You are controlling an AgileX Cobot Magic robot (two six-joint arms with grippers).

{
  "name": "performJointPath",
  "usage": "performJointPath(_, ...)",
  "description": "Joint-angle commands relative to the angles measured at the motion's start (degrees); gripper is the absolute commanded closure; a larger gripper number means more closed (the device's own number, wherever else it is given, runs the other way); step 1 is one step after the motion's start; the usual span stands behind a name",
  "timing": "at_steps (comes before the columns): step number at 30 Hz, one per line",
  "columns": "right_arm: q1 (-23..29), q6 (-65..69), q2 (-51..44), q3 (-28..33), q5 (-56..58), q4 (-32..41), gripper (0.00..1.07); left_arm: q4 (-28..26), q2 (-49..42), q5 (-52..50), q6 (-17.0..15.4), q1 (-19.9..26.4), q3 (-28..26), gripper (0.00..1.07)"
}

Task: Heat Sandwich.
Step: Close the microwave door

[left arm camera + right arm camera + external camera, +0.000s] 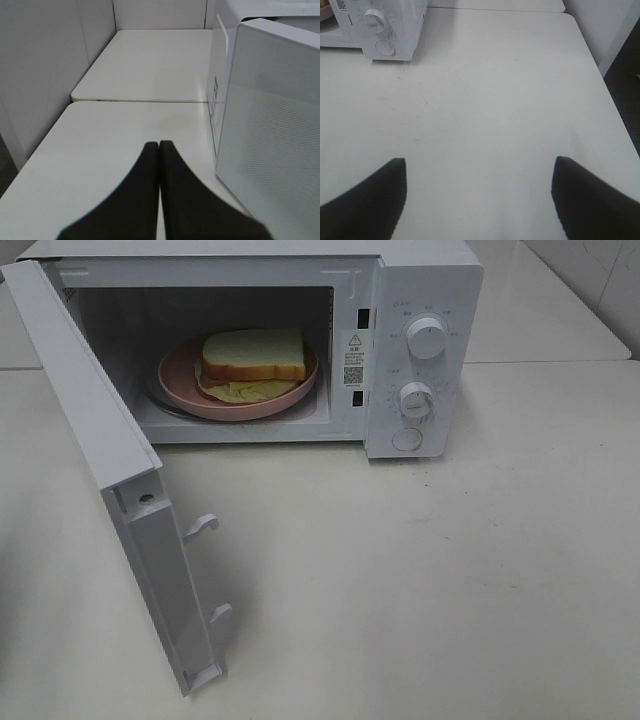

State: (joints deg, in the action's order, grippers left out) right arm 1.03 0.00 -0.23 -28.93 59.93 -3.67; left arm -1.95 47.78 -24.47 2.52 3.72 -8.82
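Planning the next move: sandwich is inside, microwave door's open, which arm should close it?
Probably left. The left gripper, shut, sits just outside the open door, placed to push it closed. The right gripper, open, is over the table, away from the door.

sandwich (253, 360) filling mostly hidden

The left gripper (159, 145) is seen closed, its two dark fingers (130, 200) pressed flat against each other from tip to base, with only a thin seam showing between them. The right gripper (479, 160) is held wide open, its dark fingertips (375, 195) set far apart and pointed forward; nothing is clamped between them
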Motion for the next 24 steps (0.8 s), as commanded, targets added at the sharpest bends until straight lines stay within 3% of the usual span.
performJointPath(1, -0.34, 0.34, -1.49, 0.00, -0.63, -0.11, 0.31, 5.67, 2.58, -4.58, -5.73, -0.34, 0.11, 1.06)
performJointPath(2, -0.34, 0.34, -1.49, 0.00, -0.63, -0.11, 0.31, 11.46, 4.98, -7.62, -9.34, -0.34, 0.11, 1.06)
performJointPath(4, -0.34, 0.34, -1.49, 0.00, -0.63, -0.11, 0.31, 17.30, 7.85, -11.06, -13.18, -0.34, 0.06, 1.06)
performJointPath(5, -0.34, 0.34, -1.49, 0.00, -0.63, -0.11, 0.31, 17.30, 7.85, -11.06, -13.18, -0.34, 0.06, 1.06)
performJointPath(6, -0.34, 0.34, -1.49, 0.00, -0.63, -0.11, 0.31, 22.23, 10.83, -14.09, -16.27, -0.34, -0.23, 1.06)
performJointPath(13, -0.34, 0.34, -1.49, 0.00, -0.63, -0.11, 0.31, 31.51, 20.23, -22.69, -21.54, -0.34, -2.29, 1.06)
performJointPath(19, -0.34, 0.34, -1.49, 0.00, -0.63, -0.11, 0.31, 31.80, 24.52, -23.89, -20.80, -4.30, -4.13, 1.06)
performJointPath(21, -0.34, 0.34, -1.49, 0.00, -0.63, -0.11, 0.31, 28.36, 26.30, -23.84, -16.84, -8.08, -4.47, 1.06)
performJointPath(24, -0.34, 0.34, -1.49, 0.00, -0.63, -0.11, 0.31, 23.95, 27.44, -24.06, -14.21, -10.94, -4.58, 1.06)
